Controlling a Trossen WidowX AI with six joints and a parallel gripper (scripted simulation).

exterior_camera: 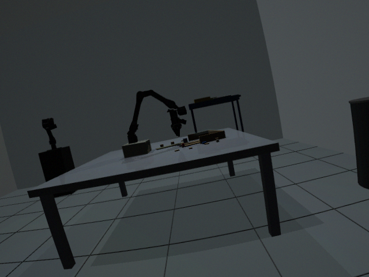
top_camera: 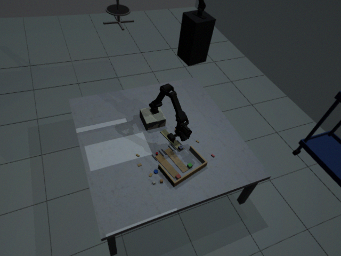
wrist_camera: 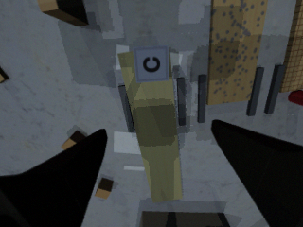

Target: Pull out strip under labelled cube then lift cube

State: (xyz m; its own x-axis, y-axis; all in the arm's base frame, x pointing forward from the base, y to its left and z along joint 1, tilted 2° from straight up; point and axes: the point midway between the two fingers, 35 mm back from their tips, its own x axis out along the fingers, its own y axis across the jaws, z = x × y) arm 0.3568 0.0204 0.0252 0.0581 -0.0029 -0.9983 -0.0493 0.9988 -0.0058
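The labelled cube is grey-blue with a dark C on top. It sits over the far end of a plain olive-yellow strip, whose corner shows to the left of the cube in the wrist view. The strip lies slightly askew between two dark guide bars, most of it on the arm's side. My gripper is open and empty above the strip, short of the cube, its fingers to either side in the wrist view.
A three-sided wooden frame stands beyond. A dotted strip and a gridded strip lie alongside, with a green cube and a red cube. Small blocks lie near the olive strip.
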